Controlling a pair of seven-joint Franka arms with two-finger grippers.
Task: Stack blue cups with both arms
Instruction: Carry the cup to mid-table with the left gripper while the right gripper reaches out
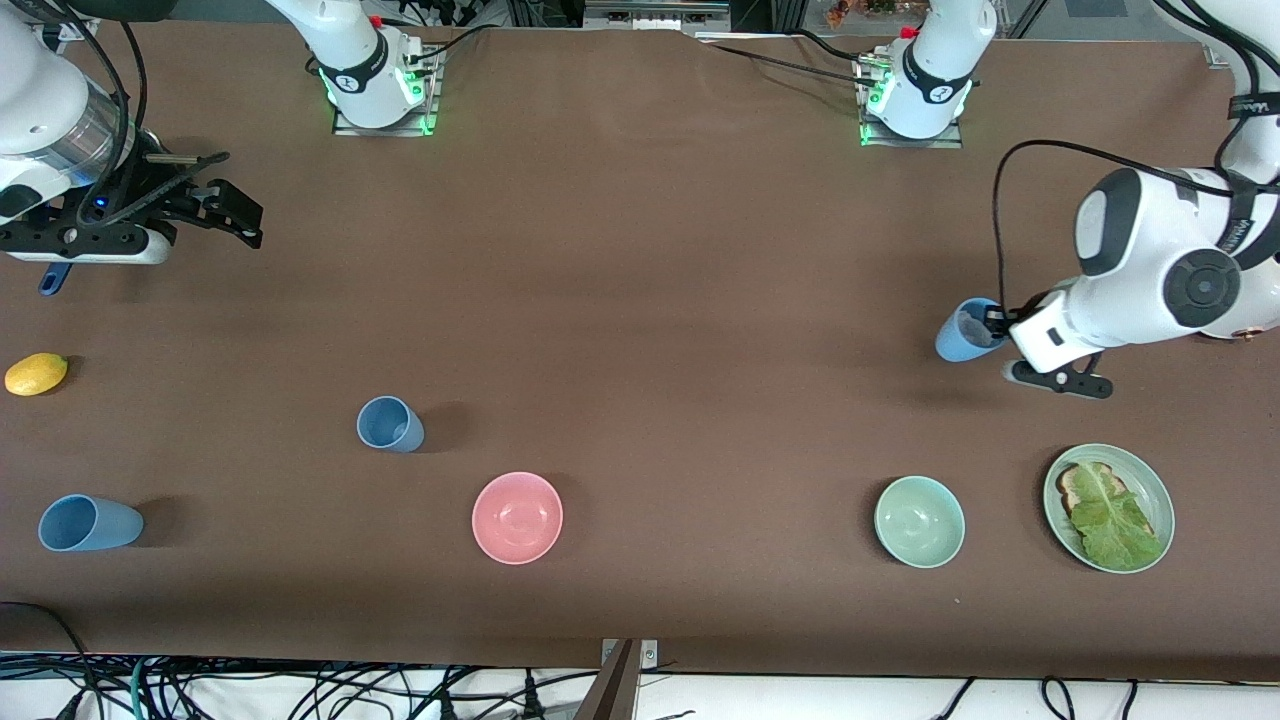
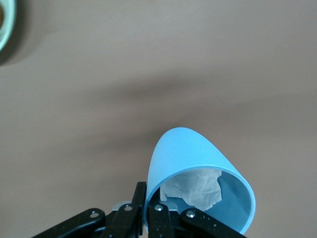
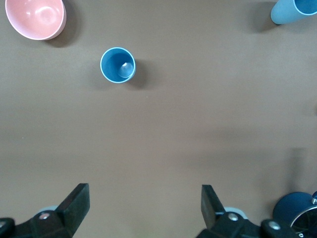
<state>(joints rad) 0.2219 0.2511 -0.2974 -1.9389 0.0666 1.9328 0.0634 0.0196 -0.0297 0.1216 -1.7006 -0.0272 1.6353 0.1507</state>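
Blue cups, three in the front view — one [image 1: 968, 331] tilted, rim clamped in the left gripper [image 1: 995, 325], fingertips hidden. Two [image 1: 390, 424] [image 1: 88, 523] stand apart below the right gripper [image 1: 225, 210] — wide open, empty. Left wrist: white crumple inside cup, unclear. Right wrist: one cup cut off.

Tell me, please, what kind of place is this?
Probably a robotics lab: two white arms bolted to a brown-covered table, loose cables along its edge, and practice props such as a pink bowl and a lemon.
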